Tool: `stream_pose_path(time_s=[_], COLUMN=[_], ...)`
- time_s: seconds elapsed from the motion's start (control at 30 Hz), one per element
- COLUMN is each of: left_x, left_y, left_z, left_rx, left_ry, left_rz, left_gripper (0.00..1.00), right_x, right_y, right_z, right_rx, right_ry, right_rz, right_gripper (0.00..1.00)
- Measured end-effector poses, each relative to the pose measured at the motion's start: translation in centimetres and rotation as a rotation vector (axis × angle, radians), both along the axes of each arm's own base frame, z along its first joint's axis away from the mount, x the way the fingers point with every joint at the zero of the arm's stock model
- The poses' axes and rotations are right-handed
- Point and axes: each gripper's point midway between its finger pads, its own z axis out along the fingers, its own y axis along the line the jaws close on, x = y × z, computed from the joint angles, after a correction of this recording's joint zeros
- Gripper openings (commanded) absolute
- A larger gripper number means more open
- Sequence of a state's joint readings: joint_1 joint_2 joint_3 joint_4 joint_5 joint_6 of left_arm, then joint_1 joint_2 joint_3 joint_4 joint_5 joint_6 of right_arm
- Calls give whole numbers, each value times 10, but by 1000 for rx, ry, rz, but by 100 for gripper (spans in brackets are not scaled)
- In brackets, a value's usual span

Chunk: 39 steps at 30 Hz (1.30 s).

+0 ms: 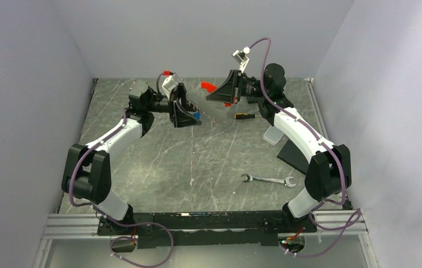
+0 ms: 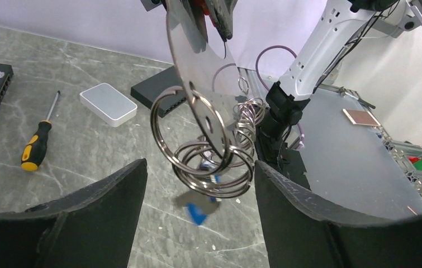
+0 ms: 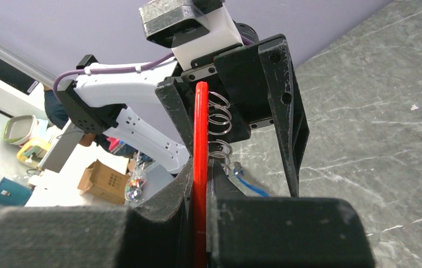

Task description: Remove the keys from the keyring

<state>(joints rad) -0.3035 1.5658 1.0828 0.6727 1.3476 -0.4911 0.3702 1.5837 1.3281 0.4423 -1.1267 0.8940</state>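
The left gripper (image 1: 189,111) is raised off the table (image 1: 158,162) with its jaws apart. In the left wrist view, its two fingers (image 2: 105,212) flank the keyring (image 2: 208,151) without touching it. The bunch lies straight ahead of these jaws, in the gap between them. Its long axis runs top to bottom in that view, hanging down from the other arm's grip. The keys (image 2: 197,212) dangle at the low end, so the left arm is the nearer one to them and any pull looks likely to be its job.

I can only be sure of one key, the blue-headed one. A blurred grey shape just above it may be a second. The rings are several, linked and coiled: one large split ring threaded through a hole in a flat see-through plate (image 2: 197,72), and smaller loops below that overlap too much to count.

The right gripper (image 3: 200,190) is clamped on the one red tag (image 3: 200,139), which stands edge-on between its pads and holds the whole bunch aloft.

Further right on the table lie one screwdriver (image 1: 246,116), one white box (image 1: 273,135), two dark slabs (image 1: 295,153) and, nearer the bases, one wrench (image 1: 267,180). All are well apart from both grippers.
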Motion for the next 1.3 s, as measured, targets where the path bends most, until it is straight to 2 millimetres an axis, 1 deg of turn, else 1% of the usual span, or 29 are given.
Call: stream_pose_path(time_s=[0.13, 0.27, 0.4, 0.6, 0.63, 0.77, 0.87, 0.93, 1.07, 1.2, 1.3], left_x=[-2, -4, -6, -8, -8, -6, -5, -4, -1, 0, -3], left_y=[-3, -3, -3, -2, -2, -2, -1, -1, 0, -3, -5], left_z=[-1, 2, 2, 0, -1, -1, -2, -3, -5, -4, -12], left_rx=[-1, -6, -5, 4, 7, 21, 34, 48, 83, 128, 166], left_ry=[12, 13, 18, 39, 45, 67, 87, 106, 127, 116, 129], left_rz=[-13, -22, -32, -42, -42, -43, -40, -37, -24, -5, 9], left_gripper=[60, 44, 25, 2, 0, 0, 0, 0, 0, 0, 0], right_x=[0, 0, 0, 3, 4, 12, 18, 23, 30, 32, 31], right_y=[0, 0, 0, -3, -5, -12, -17, -19, -21, -23, -22], right_z=[0, 0, 0, 0, 0, -2, -7, -14, -34, -53, -66], right_rx=[0, 0, 0, 0, 0, -4, -15, -29, -71, -105, -124], right_ry=[0, 0, -1, -1, -1, -4, -2, 0, 6, 23, 40], right_rz=[0, 0, 0, -10, -15, -39, -62, -84, -121, -143, -143], right_gripper=[0, 0, 0, 0, 0, 0, 0, 0, 0, 0, 0])
